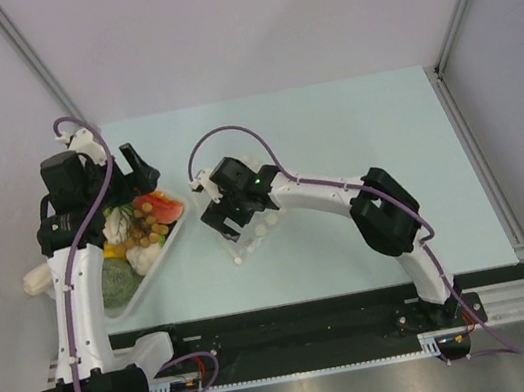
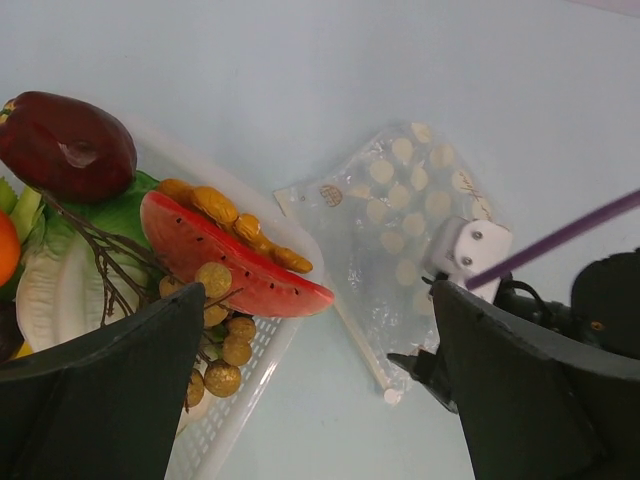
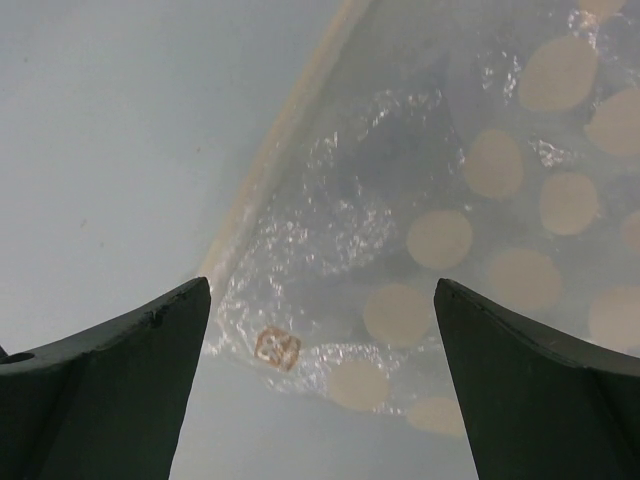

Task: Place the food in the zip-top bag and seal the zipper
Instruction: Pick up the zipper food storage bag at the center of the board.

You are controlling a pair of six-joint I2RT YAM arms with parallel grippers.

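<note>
Food point(image 2: 230, 255) in white tray point(image 2: 245, 400), zip-top bag point(image 2: 385, 230) just beside

Food point(image 2: 230, 265) in tray point(image 2: 245, 400) at table's point(image 1: 352, 129) left; zip-top bag point(image 2: 390, 230) just right of tray, on table.

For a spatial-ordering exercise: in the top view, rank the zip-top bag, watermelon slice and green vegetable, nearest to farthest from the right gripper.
1. zip-top bag, directly beneath the right gripper.
2. watermelon slice, to its left.
3. green vegetable, farther left, toward the arm bases.
</note>
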